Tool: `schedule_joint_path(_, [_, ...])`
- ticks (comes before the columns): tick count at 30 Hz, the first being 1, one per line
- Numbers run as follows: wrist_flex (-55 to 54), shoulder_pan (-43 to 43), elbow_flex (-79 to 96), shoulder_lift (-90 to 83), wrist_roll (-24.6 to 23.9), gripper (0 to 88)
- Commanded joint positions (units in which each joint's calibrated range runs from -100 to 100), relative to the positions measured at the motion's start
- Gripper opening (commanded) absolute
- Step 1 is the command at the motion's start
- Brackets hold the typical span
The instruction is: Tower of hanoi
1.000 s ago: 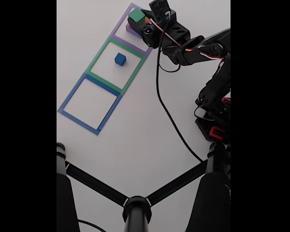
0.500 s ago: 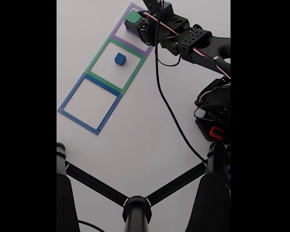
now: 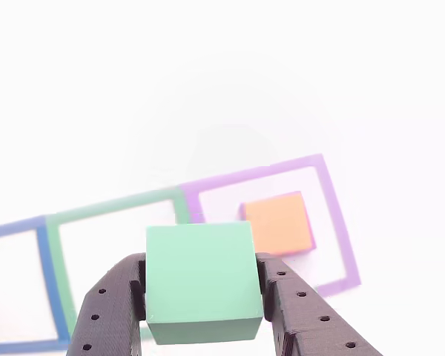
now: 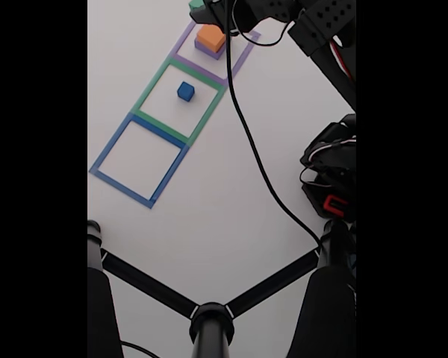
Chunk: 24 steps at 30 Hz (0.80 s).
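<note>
Close other view: the gripper [image 3: 202, 300] enters from the bottom edge, its two dark perforated fingers [image 3: 107, 311] pressed against the left and right faces of the green cube [image 3: 202, 271], which sits squarely between them and is clamped there, clear of the white table [image 3: 208, 89]. Beyond the cube, up and to the right, the orange block [image 3: 278, 222] lies inside the purple taped outline [image 3: 334, 215], with a thin purple margin showing along its right and lower edges. The green taped outline [image 3: 111, 204] adjoins the purple one on the left, and the blue taped outline [image 3: 44, 274] follows at the left edge of the frame; the held cube overlaps the lower right part of the green outline in this view. Fixed view: the green cube [image 4: 197, 4] appears at the very top edge, held at the end of the arm [image 4: 321, 22], which reaches in from the upper right; the fingers themselves are too small and dark here to make out. Just below it, the orange block [image 4: 210, 36] rests on the flat purple block [image 4: 207, 51] within the purple outline [image 4: 243, 56]. The small blue cube [image 4: 185, 91] stands alone inside the green outline [image 4: 153, 86], well apart from the gripper. A black cable [image 4: 254, 164] trails down across the table.
</note>
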Motion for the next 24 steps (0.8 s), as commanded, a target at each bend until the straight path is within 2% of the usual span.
schedule_joint_path(1, [13.83,-2.99,-16.33,-2.74,0.0,7.5])
schedule_joint_path(8, [19.1,-9.32,-21.23,-4.59,0.0,7.4])
schedule_joint_path(24, [19.34,-25.56,-12.96,-9.8,0.0,7.7])
